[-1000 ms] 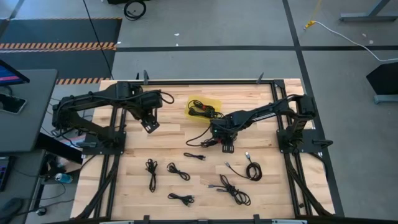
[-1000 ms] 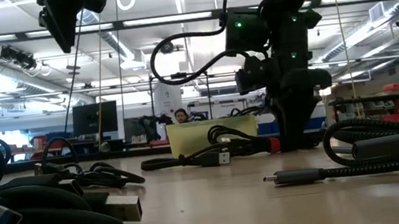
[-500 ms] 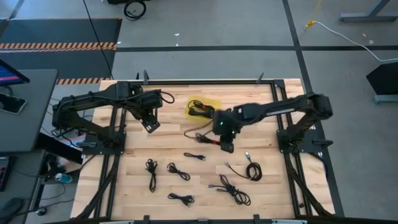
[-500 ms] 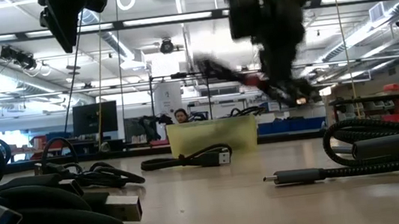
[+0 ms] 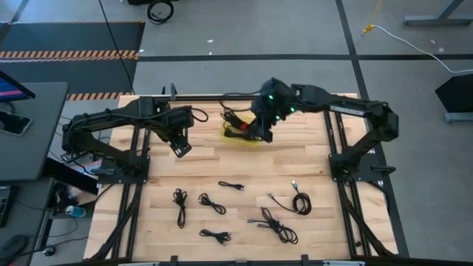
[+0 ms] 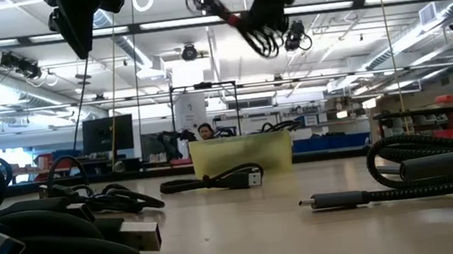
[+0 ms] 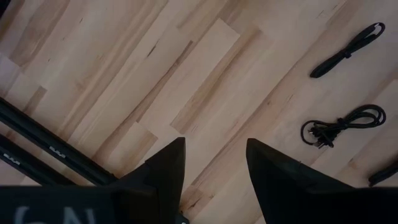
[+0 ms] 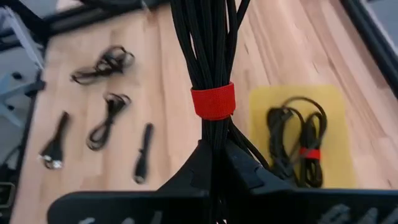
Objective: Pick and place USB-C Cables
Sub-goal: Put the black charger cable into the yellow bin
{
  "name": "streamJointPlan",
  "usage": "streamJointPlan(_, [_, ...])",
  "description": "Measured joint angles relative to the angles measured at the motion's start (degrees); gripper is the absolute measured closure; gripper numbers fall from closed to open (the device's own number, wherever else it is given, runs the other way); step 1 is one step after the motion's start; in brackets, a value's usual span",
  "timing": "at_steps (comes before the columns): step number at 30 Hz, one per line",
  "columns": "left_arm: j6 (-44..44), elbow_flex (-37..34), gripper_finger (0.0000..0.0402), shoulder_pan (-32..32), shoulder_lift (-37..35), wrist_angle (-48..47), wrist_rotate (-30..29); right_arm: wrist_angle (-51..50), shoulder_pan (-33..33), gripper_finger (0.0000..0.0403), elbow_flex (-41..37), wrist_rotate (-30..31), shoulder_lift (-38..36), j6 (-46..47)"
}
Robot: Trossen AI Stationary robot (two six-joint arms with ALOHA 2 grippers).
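My right gripper (image 5: 261,131) is shut on a bundle of black USB-C cords with a red band (image 8: 212,101), high above the table over the flat yellow tray (image 5: 254,120). The held bundle also shows in the low view (image 6: 242,24). Another black coil with a red band (image 8: 297,144) lies flat in the tray. Several more black coils lie on the table's near half, one of them near the middle (image 5: 230,185). My left gripper (image 5: 179,147) is open and empty above the table's far left part, and its wrist view shows the gap between its fingers (image 7: 215,168). My right gripper pinches the bundle between its two fingers just behind the red band (image 8: 212,134). The fingers come from above, slanting down, and the cords run on past their tips. The bundle is lifted clear of the table and the tray.
Loose black coils lie on the wood at the near side (image 5: 179,206) (image 5: 212,202) (image 5: 299,201). Bare wood lies below my left gripper (image 7: 186,81). Black frame rails (image 5: 244,97) run around the table's edges. A person shows far back in the low view (image 6: 205,131).
My right gripper has risen from the table's middle and gone toward the far edge, until it stands over the yellow tray. The red-banded bundle has come up with it, lifted clear of the table.
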Motion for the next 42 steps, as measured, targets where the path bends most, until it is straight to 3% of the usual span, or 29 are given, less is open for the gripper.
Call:
streamJointPlan(9, [-0.02,0.0,0.0225,-0.02,0.02,0.02,0.0,-3.0,-8.61,0.0385,2.55,-5.89,12.8,-9.47])
streamJointPlan(20, [-0.04,0.01,0.0225,-0.02,0.02,1.46,0.0,-15.97,-11.38,0.0385,14.32,-0.57,25.67,-18.84])
streamJointPlan(34, [0.02,0.02,0.0225,0.0,0.02,2.33,0.02,-18.47,-11.43,0.0385,17.01,-0.63,33.55,-19.63])
streamJointPlan(42, [0.04,0.02,0.0225,0.0,0.02,2.35,0.0,-18.6,-11.48,0.0385,17.01,0.75,34.22,-19.62])
